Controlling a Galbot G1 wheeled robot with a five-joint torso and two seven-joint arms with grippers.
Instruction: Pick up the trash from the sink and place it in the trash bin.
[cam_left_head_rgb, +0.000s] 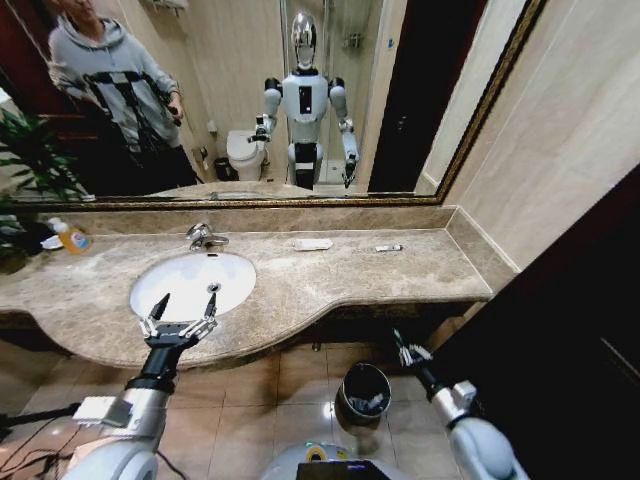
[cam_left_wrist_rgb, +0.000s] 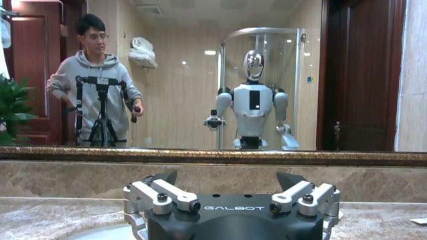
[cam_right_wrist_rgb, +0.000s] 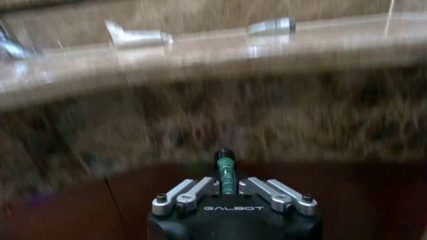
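My right hand (cam_right_wrist_rgb: 227, 186) is clenched on the green stick (cam_right_wrist_rgb: 225, 170), held low in front of the worktop (cam_left_head_rgb: 330, 285), just right of the trash bin (cam_left_head_rgb: 364, 392) on the floor. To do this drop well, I judge I should bring the stick over the middle of the bin's mouth, inside the metal rim, before I let go. My left hand (cam_left_head_rgb: 180, 316) hangs released, fingers spread, at the near edge of the sink (cam_left_head_rgb: 190, 283). A white-blue tube (cam_left_head_rgb: 313, 244) and a thin white tube (cam_left_head_rgb: 388, 248) lie on the worktop, far side, right of the faucet (cam_left_head_rgb: 205, 236).
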